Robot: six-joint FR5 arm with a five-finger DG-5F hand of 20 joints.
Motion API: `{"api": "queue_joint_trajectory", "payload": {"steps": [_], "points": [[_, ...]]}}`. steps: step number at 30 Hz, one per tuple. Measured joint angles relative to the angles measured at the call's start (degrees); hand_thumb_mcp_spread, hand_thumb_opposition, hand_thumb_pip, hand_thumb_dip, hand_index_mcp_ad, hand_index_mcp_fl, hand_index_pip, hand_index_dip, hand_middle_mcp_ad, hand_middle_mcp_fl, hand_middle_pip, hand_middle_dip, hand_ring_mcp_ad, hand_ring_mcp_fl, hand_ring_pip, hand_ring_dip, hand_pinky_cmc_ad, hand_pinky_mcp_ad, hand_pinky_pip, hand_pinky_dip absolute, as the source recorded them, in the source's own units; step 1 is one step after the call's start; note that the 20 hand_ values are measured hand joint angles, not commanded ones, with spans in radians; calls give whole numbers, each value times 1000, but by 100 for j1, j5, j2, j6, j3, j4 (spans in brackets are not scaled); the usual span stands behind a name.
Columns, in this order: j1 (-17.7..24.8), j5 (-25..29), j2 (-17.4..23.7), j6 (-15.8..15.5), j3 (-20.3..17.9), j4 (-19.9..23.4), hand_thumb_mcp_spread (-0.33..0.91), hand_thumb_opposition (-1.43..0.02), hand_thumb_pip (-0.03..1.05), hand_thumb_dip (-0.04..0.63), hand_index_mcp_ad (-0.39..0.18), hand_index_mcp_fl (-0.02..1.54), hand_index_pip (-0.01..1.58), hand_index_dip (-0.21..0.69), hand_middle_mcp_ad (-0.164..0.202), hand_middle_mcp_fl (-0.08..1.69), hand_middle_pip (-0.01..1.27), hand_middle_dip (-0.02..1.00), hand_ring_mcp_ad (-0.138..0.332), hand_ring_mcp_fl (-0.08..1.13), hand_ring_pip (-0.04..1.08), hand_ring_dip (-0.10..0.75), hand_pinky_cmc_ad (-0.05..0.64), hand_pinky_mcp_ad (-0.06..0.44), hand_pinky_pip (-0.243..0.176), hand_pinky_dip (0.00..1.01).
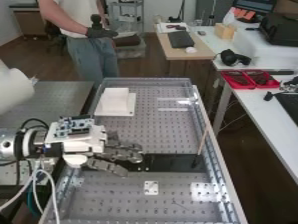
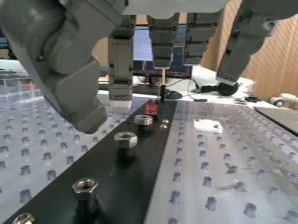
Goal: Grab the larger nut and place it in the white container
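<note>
High view: hand [image 1: 114, 153], fingers extended, over black bar [image 1: 174, 162].

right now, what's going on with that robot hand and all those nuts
The robot's hand hangs by a black strip, its fingers loosely extended and holding nothing. Several nuts stand along the strip. The larger one is meant for the white container farther along the bench, and has not been picked up yet.
</note>
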Motion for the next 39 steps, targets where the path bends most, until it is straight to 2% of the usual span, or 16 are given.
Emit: {"api": "queue_joint_trajectory", "payload": {"steps": [12, 22, 39], "points": [[-48, 29, -133, 12, 58, 96, 257, -836, 846, 220, -152, 16, 1400, -31, 75, 5, 127, 251, 122, 5, 87, 134, 335, 279, -61, 506], [-65, 1, -238, 51, 136, 159, 260, -836, 834, 220, -154, 12, 1482, -31, 75, 5, 127, 251, 122, 5, 87, 134, 335, 278, -61, 506], [-55, -19, -378, 82, 211, 187, 267, -836, 836, 220, -148, 14, 1510, -31, 75, 5, 127, 253, 122, 5, 87, 134, 335, 278, -61, 506]]}}
